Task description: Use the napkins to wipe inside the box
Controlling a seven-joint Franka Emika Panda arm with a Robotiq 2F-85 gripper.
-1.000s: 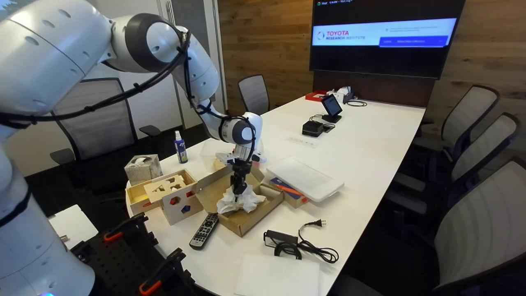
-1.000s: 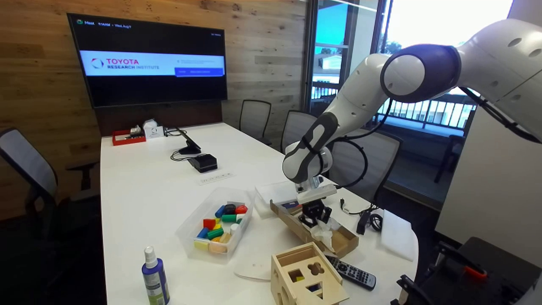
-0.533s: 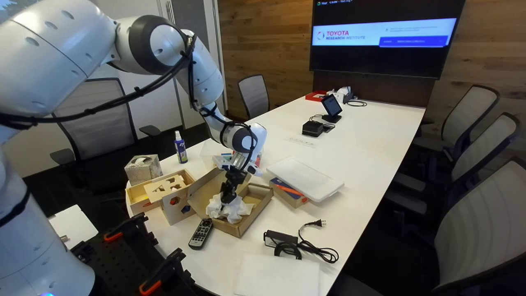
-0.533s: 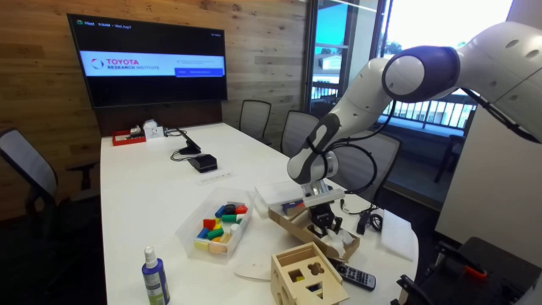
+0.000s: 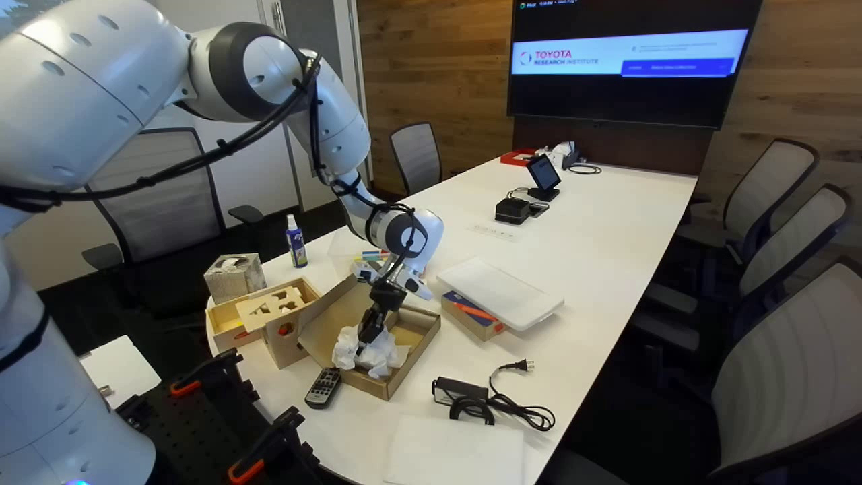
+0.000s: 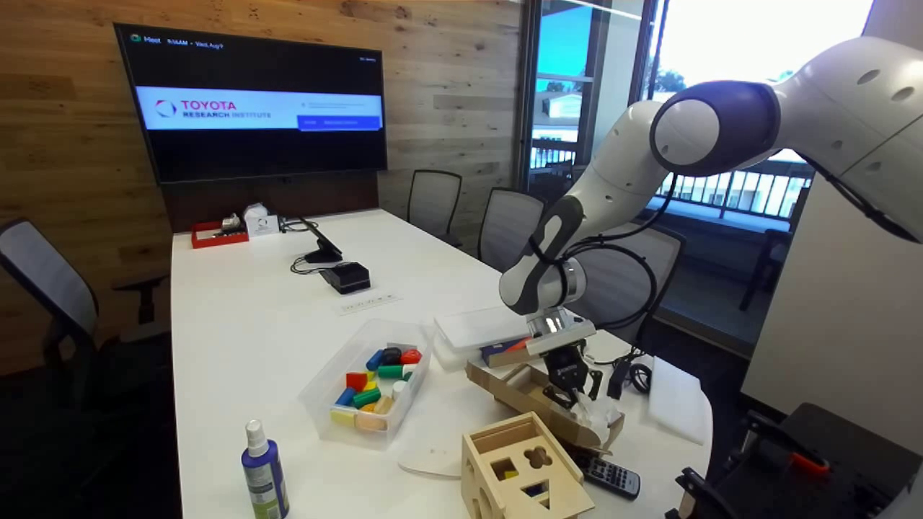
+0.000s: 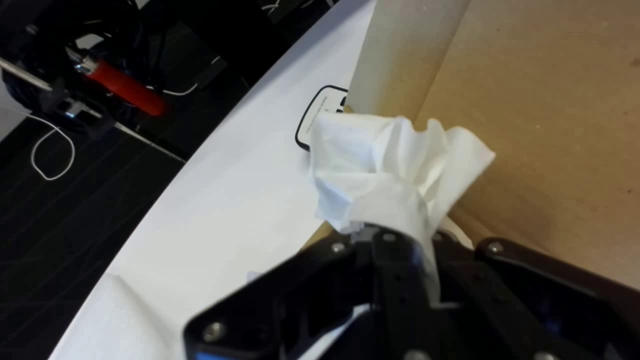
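Note:
The box [image 5: 419,345] is a shallow brown cardboard box lying open on the white table, its flap lid raised toward the wooden shape box. It also shows in an exterior view [image 6: 505,389] and fills the right of the wrist view [image 7: 540,125]. My gripper [image 5: 366,337] points down at a tilt into the box, at its end near the robot base. It is shut on the crumpled white napkins [image 5: 380,353], which bunch out around the fingertips in the wrist view [image 7: 390,175]. The napkins lie low inside the box; their contact with the floor is partly hidden.
A remote [image 5: 323,387] lies against the box's near side. The wooden shape box [image 5: 286,330] stands close to the flap. A blue-red carton [image 5: 471,316] under a white lid, a power adapter [image 5: 461,391] and a clear bin of blocks [image 6: 368,389] surround it.
My gripper has moved with the napkins toward the robot-base end of the box and tilted more. The box has slid and turned slightly, and the remote has shifted a little.

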